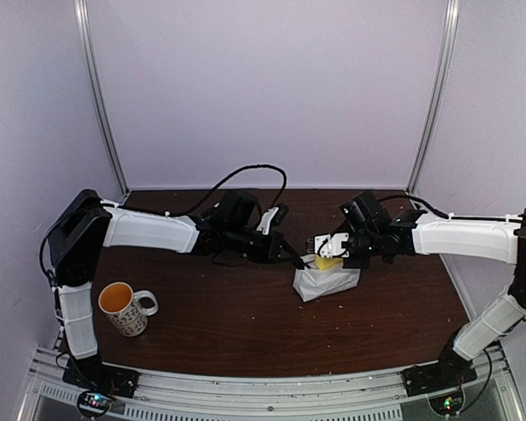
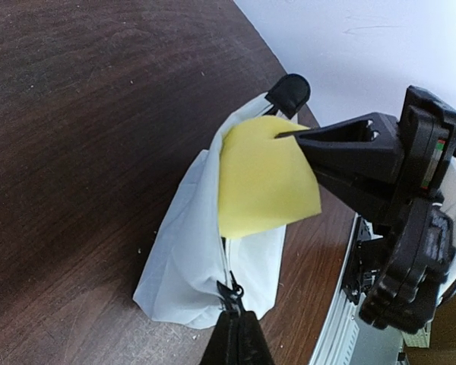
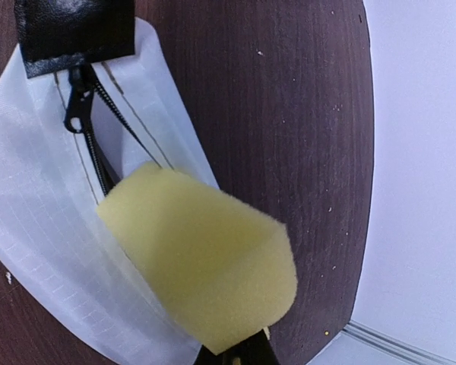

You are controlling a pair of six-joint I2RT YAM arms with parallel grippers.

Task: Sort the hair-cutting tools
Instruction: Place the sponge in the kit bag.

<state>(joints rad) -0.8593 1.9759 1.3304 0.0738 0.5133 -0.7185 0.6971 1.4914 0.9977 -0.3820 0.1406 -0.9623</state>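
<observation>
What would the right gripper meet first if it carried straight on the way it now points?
Most likely the white zip pouch: the right gripper is shut on the yellow sponge, whose front end lies over the pouch's open zip. Depth is unclear, so contact may be close.

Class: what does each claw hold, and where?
Right claw: yellow sponge, by one edge. Left claw: white pouch, at its zipper end.

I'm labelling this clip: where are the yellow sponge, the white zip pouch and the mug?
yellow sponge (image 2: 262, 179): left wrist view, middle of its flat face.
white zip pouch (image 2: 178, 262): left wrist view, its fabric side.
mug (image 1: 130, 321): top external view, its patterned wall.
</observation>
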